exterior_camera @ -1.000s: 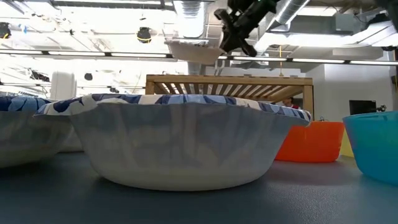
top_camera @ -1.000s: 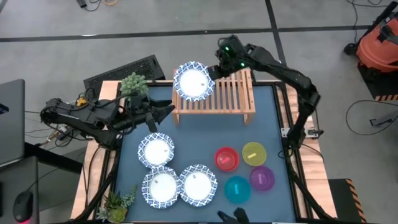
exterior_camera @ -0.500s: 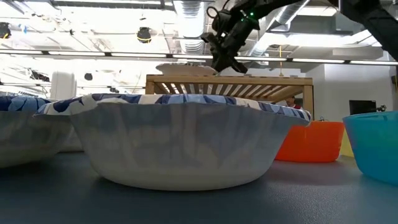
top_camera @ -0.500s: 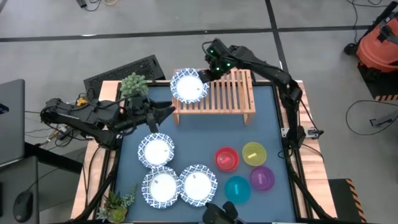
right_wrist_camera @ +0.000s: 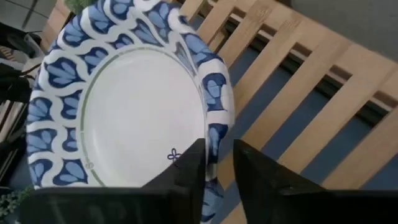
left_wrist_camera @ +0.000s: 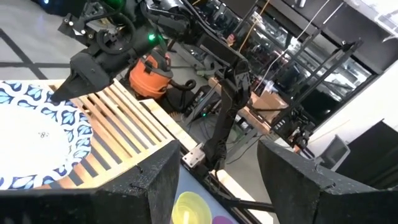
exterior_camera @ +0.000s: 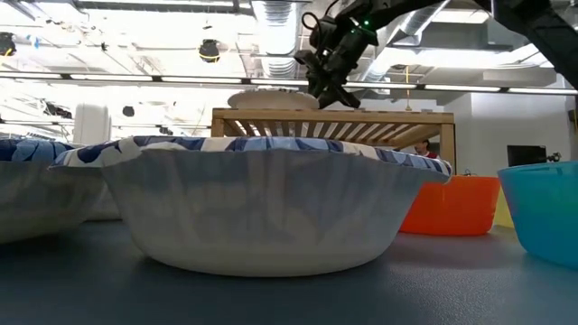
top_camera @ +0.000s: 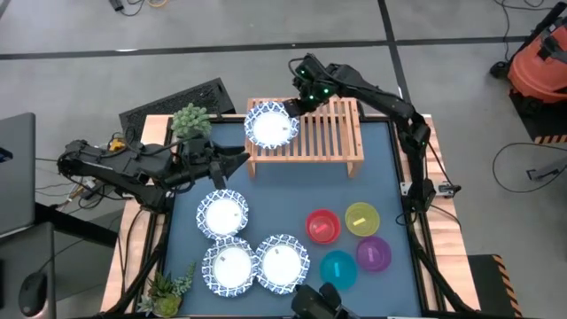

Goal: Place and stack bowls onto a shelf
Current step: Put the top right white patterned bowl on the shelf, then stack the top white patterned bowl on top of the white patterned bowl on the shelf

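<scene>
now the patterned bowl (top_camera: 272, 128) has come down onto the left end of the shelf (top_camera: 326, 135); a second ago it hung higher and a little further right, clear above the slats, and half a second ago it was already over this corner. in the low view its underside looks to sit on the top rail, so the placing seems nearly done, with only the release left to finish, though part of the rim overhangs the shelf's edge.

the right tool (top_camera: 295, 107) is opening at the bowl's rim, one finger inside the rim and one outside, as the right wrist view shows with both fingers a little apart over the blue pattern. the right arm reaches from the counter's right side up and over the far edge of the shelf, wrist bent down toward the bowl.

the left tool (top_camera: 232, 160) waits high over the counter (top_camera: 283, 199) just beside the shelf's left leg, fingers spread and holding nothing.

three more patterned bowls (top_camera: 222, 213) lie on the counter near the front left, and the red (top_camera: 322, 225), yellow (top_camera: 361, 217), purple (top_camera: 373, 253) and teal (top_camera: 337, 268) bowls sit front right, none yet stacked.
</scene>
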Controlling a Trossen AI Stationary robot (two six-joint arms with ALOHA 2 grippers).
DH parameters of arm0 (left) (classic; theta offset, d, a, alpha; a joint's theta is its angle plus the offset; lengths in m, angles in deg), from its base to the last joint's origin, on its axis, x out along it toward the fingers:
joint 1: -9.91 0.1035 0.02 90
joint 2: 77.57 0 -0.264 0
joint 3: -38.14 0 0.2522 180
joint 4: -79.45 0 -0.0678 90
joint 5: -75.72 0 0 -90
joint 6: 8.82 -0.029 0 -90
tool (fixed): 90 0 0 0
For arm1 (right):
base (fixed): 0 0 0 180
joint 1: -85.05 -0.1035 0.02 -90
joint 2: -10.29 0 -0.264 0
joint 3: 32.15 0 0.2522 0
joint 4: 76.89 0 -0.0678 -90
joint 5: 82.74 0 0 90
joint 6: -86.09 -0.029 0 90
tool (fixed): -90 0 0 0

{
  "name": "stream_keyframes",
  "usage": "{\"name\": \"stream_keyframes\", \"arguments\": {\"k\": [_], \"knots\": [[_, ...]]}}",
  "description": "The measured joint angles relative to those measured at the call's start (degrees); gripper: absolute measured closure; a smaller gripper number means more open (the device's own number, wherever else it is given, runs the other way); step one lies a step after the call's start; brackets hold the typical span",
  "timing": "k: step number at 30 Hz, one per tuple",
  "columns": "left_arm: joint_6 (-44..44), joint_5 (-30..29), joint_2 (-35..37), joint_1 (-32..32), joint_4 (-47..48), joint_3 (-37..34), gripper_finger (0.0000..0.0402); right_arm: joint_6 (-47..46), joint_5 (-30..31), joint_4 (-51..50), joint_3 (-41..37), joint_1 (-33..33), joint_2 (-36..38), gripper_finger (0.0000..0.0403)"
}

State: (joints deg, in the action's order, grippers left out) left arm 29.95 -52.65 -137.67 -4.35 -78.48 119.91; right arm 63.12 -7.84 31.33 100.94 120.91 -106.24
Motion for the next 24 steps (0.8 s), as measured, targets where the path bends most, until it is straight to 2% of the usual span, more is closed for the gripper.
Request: {"name": "stream_keyframes", "arguments": {"k": [6, 9, 15, 19, 24], "knots": [[-0.99, 0.00, 0.00, 0.00, 0.42, 0.02, 0.0200, 1.44, -1.01, 0.20, 0.07, 1.04, 0.87, 0.0229], [0.35, 0.49, 0.00, 0.00, 3.73, 0.02, 0.0200, 1.45, -1.73, -0.85, 1.27, 1.90, 2.20, 0.0212], [6.55, 2.35, 0.09, 0.37, 14.23, 0.02, 0.0200, 1.72, -1.92, -3.22, 4.24, 2.78, 8.68, 0.0207], [13.19, 7.02, 0.09, 1.81, 21.50, 0.02, 0.0200, 3.27, -1.70, -5.50, 4.26, 2.87, 14.01, 0.0209], [17.86, 9.68, 0.09, 2.16, 28.94, 0.02, 0.0200, 4.59, -1.37, -12.38, 4.31, -0.57, 19.15, 0.0209]]}}
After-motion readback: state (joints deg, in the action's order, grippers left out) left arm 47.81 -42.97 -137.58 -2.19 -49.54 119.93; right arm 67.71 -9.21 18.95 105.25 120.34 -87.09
